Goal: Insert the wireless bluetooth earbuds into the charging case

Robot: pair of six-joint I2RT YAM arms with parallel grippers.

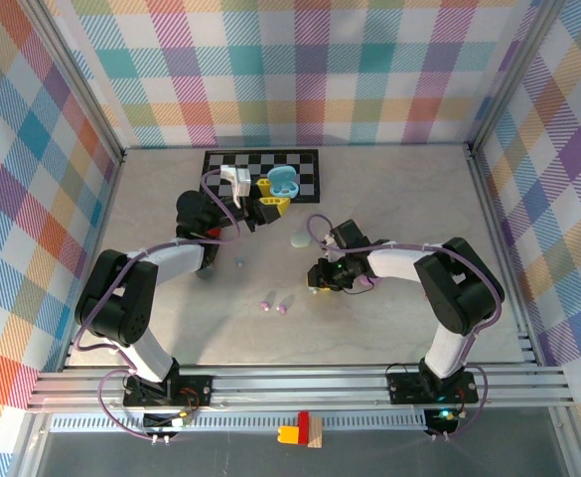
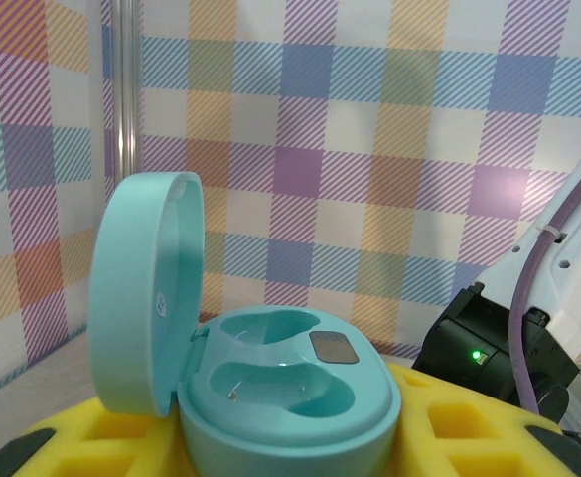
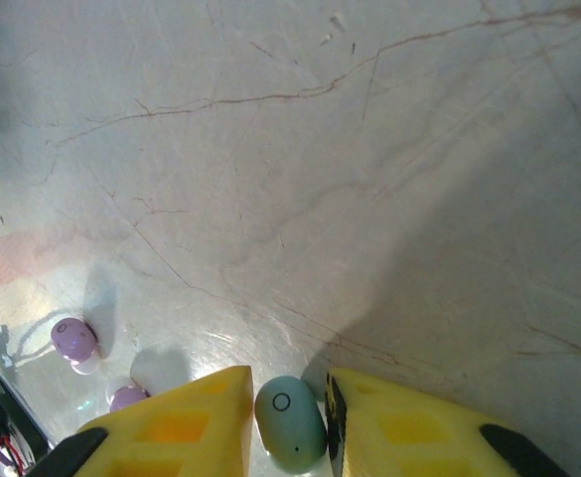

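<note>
My left gripper (image 1: 270, 202) is shut on an open teal charging case (image 2: 282, 397), held between its yellow fingers (image 2: 489, 427). The lid (image 2: 143, 288) stands up at the left and both wells are empty. In the top view the case (image 1: 284, 181) hangs over the checkered mat. My right gripper (image 3: 288, 386) is low on the table (image 1: 399, 189), its yellow fingers open around a pale teal earbud (image 3: 290, 422). Two lilac earbuds (image 3: 72, 338) (image 3: 126, 397) lie just left of it, the same lilac pair (image 1: 273, 307) showing in the top view. A tiny blue earbud (image 1: 238, 263) lies near the left arm.
A black-and-white checkered mat (image 1: 232, 162) lies at the back. A pale pebble-shaped case (image 1: 300, 239) rests between the two grippers. Plaid walls enclose the table. A red and yellow block (image 1: 298, 431) sits beyond the front rail.
</note>
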